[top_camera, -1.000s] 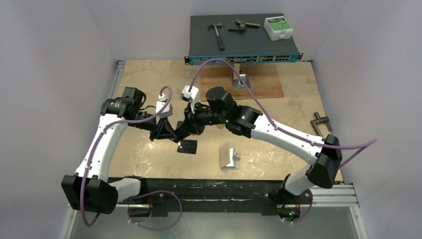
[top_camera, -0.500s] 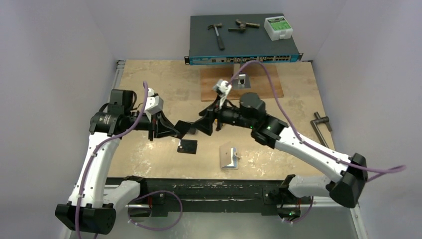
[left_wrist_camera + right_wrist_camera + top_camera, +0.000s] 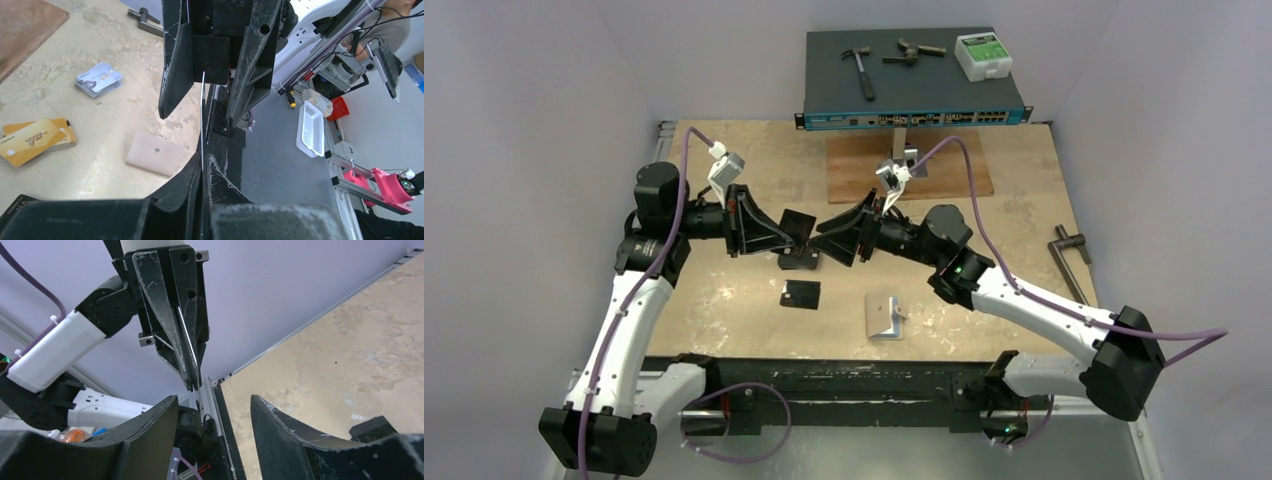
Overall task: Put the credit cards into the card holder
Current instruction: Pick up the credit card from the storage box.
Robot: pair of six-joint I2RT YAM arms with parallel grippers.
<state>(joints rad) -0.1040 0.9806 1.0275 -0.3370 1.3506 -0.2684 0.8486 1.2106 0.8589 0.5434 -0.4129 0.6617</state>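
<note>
Pinching a card [image 3: 202,120] edge-on in the clamped left gripper [image 3: 204,162], up in the air, well clear of the tan card holder [image 3: 155,152] on the table [image 3: 125,100], right gripper [image 3: 212,405] jaws spread opposite: square up, then close softly on the free edge.

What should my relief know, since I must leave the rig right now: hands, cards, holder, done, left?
Left hand: shut on one card, held edge-on above the table.
Right hand: open, empty, facing it.
Orange-gold stack and silvery stack lie on the table; card holder nearby, partly open.
Done: no card seen in the holder.
Left: all cards, likely starting with the held one.
</note>
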